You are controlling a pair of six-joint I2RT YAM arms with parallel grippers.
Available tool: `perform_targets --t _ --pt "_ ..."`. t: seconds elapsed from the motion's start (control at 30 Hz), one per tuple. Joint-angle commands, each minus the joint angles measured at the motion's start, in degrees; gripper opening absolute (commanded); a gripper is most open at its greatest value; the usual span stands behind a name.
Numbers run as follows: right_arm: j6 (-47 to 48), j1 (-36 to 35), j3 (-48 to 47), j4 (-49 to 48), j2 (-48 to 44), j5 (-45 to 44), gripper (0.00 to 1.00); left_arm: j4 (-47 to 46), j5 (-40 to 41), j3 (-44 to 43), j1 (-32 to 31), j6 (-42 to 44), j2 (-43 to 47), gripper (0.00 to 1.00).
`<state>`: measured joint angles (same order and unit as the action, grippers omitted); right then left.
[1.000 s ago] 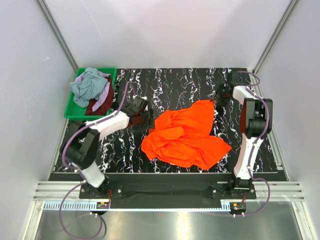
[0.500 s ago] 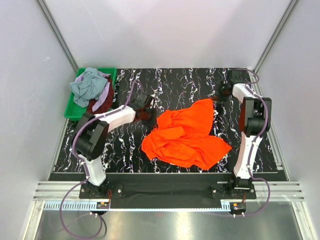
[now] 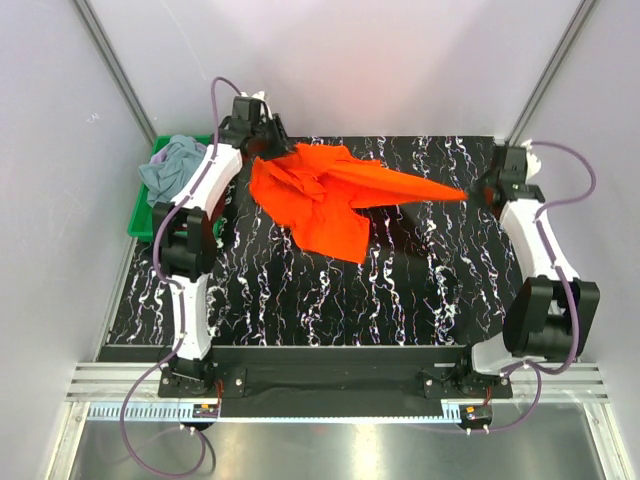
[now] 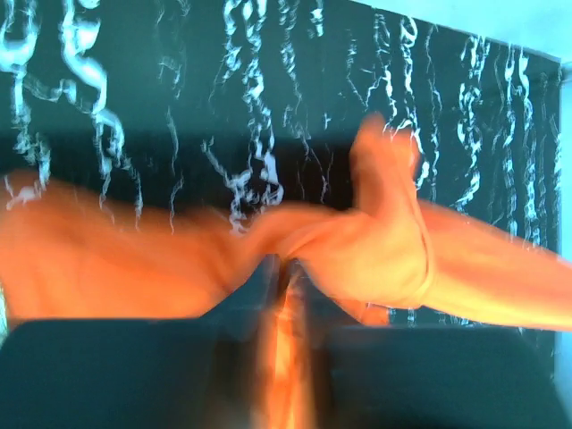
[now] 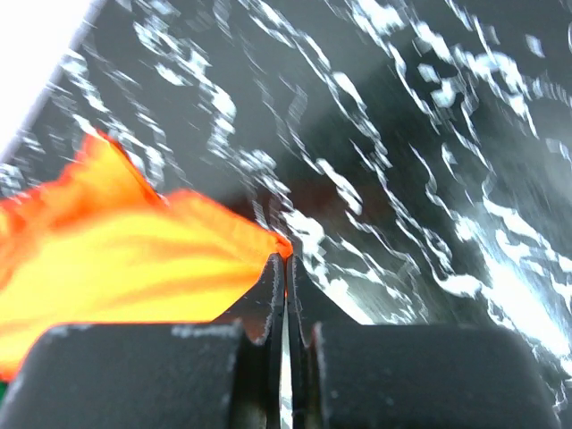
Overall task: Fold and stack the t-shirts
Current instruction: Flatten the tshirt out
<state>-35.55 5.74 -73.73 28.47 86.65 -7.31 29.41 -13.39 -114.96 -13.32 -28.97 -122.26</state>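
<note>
The orange shirt [image 3: 318,190], a second ago crumpled in the middle of the tabletop [image 3: 380,290], now hangs stretched over its far side between both arms, lifted and partly opened. I judge it ready to be laid flat for folding. The left end effector [image 3: 266,138] is letting go of a bunched edge, though its own view is blurred. The right end effector [image 3: 487,190] is pressed together on a corner tip. In the bin [image 3: 138,225] lie the other shirts [image 3: 172,168].

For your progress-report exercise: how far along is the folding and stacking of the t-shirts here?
Done: nothing folded or stacked shows. In hand: the orange-red t-shirt is stretched between the left gripper and right gripper, the right one pinching it, the left one letting go. Left: folding it, then the t-shirts crumpled in the green bin.
</note>
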Motion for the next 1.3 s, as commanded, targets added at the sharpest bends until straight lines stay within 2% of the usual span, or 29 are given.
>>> perform_targets --t 0.0,0.03,0.07,0.1,0.13,0.2,0.23,0.27,0.37,0.47,0.63,0.8,1.0,1.27 --pt "-3.7 -0.2 9.9 -1.6 -0.5 -3.2 0.0 4.8 -7.0 -2.7 -1.9 3.4 -1.9 0.56" --pt "-4.6 -0.2 11.1 -2.1 -1.4 -1.8 0.0 4.0 -5.8 -0.6 -2.1 4.1 -0.4 0.63" --pt "-4.7 -0.2 12.2 -2.5 -1.6 -1.2 0.0 2.7 -4.8 6.3 -2.3 4.4 3.8 0.67" --pt "-4.7 -0.2 13.6 -3.5 -1.6 -0.6 0.0 -0.2 -3.8 9.6 -2.9 4.6 6.2 0.72" --pt "-4.8 -0.2 14.0 -3.9 -1.3 0.3 0.0 -0.7 -1.4 12.9 -3.4 5.1 8.5 0.74" --pt "-5.0 -0.2 14.6 -3.8 -1.0 0.8 0.0 1.2 2.4 19.2 -5.3 5.8 14.6 0.75" --pt "-5.1 -0.2 14.8 -3.9 -1.0 0.9 0.0 2.3 7.9 21.4 -6.4 5.5 16.7 0.75" --pt "-5.2 -0.2 15.1 -4.5 -1.1 1.2 0.0 1.5 9.9 27.4 -9.2 5.2 21.1 0.75" --pt "-5.8 -0.2 16.9 -6.1 -2.1 3.6 0.0 -2.6 12.0 36.5 -13.4 1.5 27.2 0.74" --pt "-5.8 -0.3 18.3 -7.1 -3.1 5.4 0.0 -7.9 13.2 45.5 -16.4 -4.8 28.9 0.72" --pt "-5.6 -0.3 20.6 -9.0 -5.0 7.2 0.0 -10.0 19.5 47.2 -14.9 -10.9 25.6 0.71" --pt "-5.5 -0.3 22.0 -10.3 -5.7 8.5 0.0 -14.1 14.4 47.5 -14.0 -15.2 22.5 0.68" --pt "-5.8 -0.4 23.0 -12.1 -4.7 10.4 0.0 -19.3 13.8 51.1 -16.9 -23.3 20.0 0.68" --pt "-5.3 -0.5 24.1 -12.3 -5.7 10.2 0.0 -22.4 15.8 51.6 -18.8 -31.1 16.1 0.66"
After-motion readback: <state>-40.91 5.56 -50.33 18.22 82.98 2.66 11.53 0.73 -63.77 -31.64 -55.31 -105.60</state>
